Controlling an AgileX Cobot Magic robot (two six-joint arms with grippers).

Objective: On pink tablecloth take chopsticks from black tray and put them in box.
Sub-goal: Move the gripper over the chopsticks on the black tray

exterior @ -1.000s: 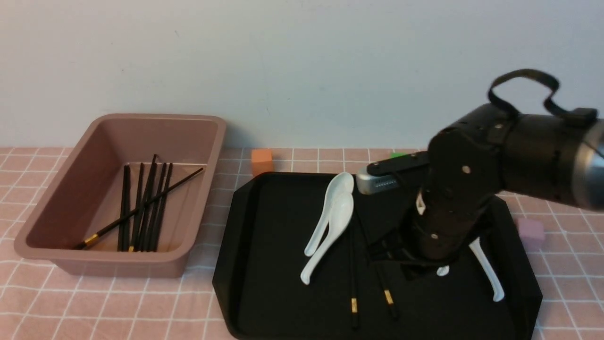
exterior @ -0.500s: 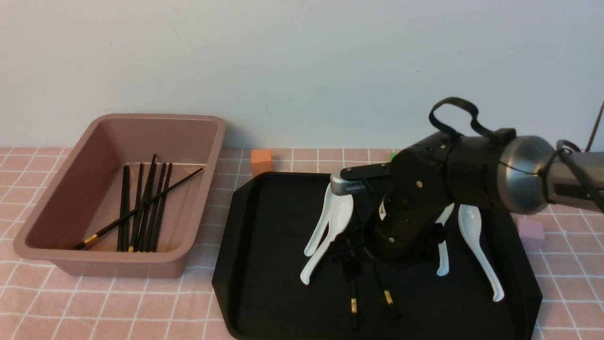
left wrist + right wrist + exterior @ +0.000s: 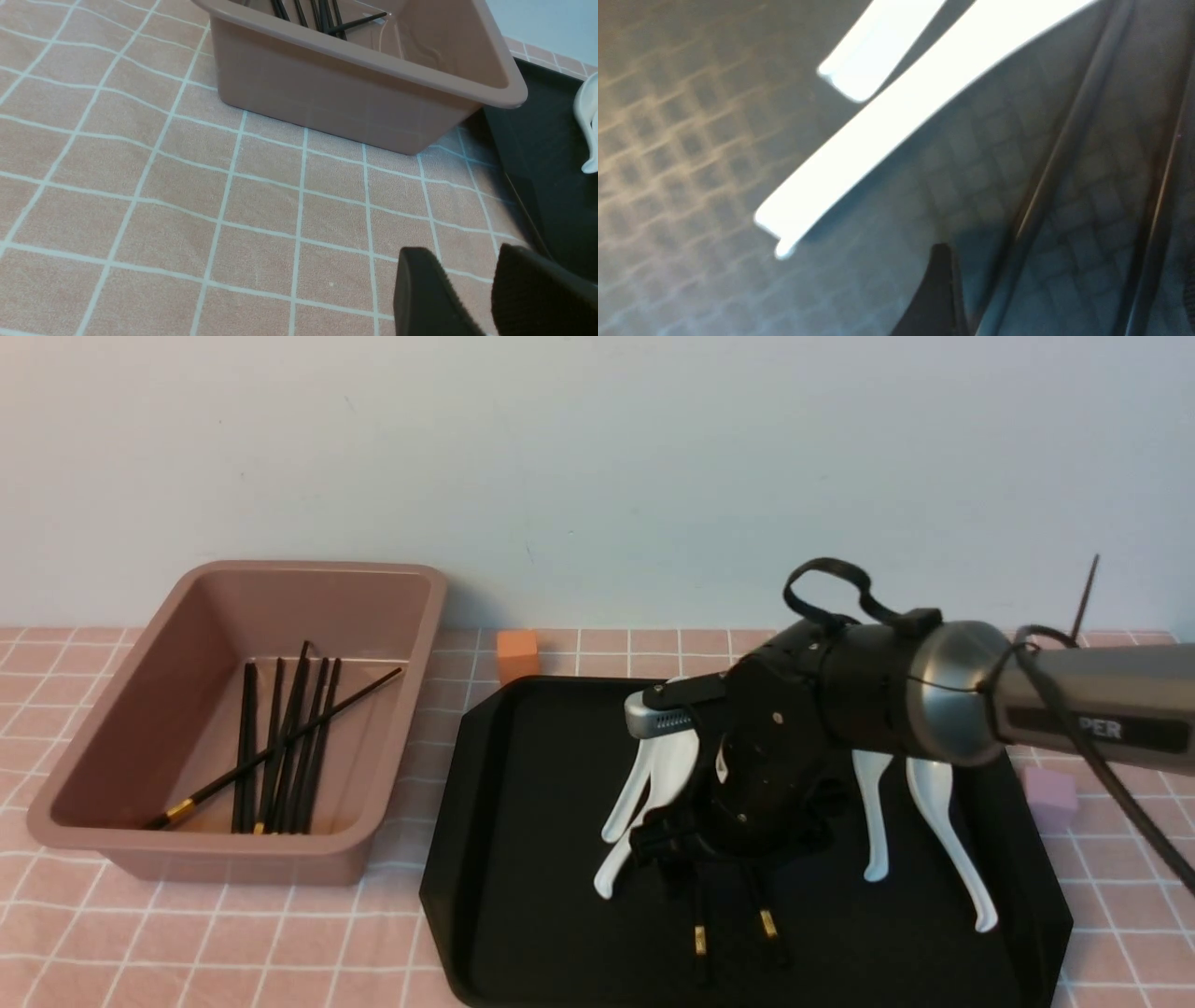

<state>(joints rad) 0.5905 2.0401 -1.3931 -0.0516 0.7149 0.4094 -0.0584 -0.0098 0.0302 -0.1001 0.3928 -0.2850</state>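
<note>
Straddling pair of chopsticks [image 3: 1034, 210]: my right gripper [image 3: 1064, 289], jaws wide, nothing gripped, low over black tray [image 3: 551, 933]. Wide spread likely admits both sticks, keeps finger clear of spoon [image 3: 878, 140]. Box [image 3: 392, 775] stands beside tray, presumably for short transfer.

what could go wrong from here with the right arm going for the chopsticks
The right gripper stands open low over the black tray, with two chopsticks lying a little apart, so it might close on just one.

The white spoon lies close beside the nearer chopstick, and a fingertip could nudge it.

In the box, one chopstick already lies across the others, so new ones may land crooked.
</note>
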